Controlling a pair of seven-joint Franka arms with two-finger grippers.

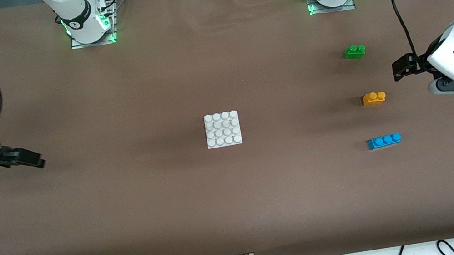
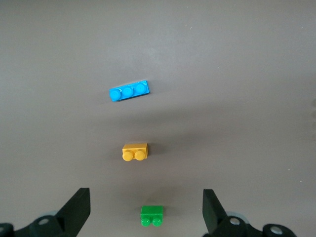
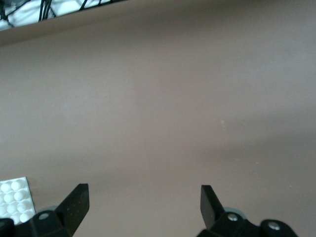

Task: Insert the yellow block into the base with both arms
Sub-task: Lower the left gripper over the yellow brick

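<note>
The yellow block (image 1: 374, 98) lies between a green brick (image 1: 354, 52) and a blue brick (image 1: 384, 141), well apart from the base (image 1: 223, 129). The left gripper (image 1: 401, 68) and right gripper (image 1: 31, 159) hang spread wide, holding nothing.

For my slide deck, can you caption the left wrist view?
Open left gripper above a row of green brick, yellow block and blue brick on the brown table.

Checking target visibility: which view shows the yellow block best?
The left wrist view: the yellow block sits central and large, studs clear, between the other two bricks. The front view shows it small. The right wrist view misses it.
</note>
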